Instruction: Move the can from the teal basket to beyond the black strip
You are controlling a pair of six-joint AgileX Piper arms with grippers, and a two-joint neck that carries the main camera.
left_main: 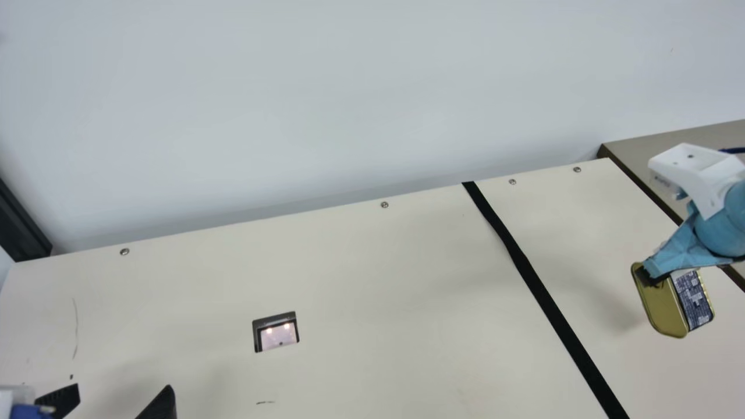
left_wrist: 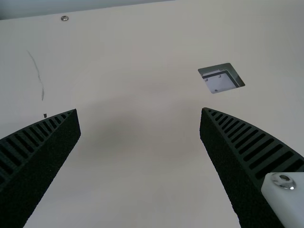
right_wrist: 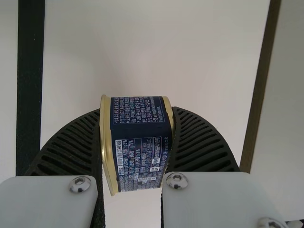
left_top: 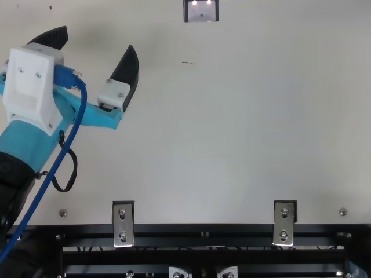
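Angled down beyond the black strip [left_main: 539, 291], the right end effector [left_main: 657, 280] grips the can [left_main: 669, 311]; the left end effector [left_top: 99, 45] gapes wide.

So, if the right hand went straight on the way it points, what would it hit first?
Probably the tabletop right of the black strip, perhaps with the held can touching first; how near it is, I can't tell.

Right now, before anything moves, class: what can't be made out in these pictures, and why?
- Right wrist view: the can's far side, behind its own body; parts of its flanks, covered by the right gripper.
- Main view: the black strip's near end, cut off by the bottom edge.
- Main view: part of the left gripper, cut off by the bottom edge.
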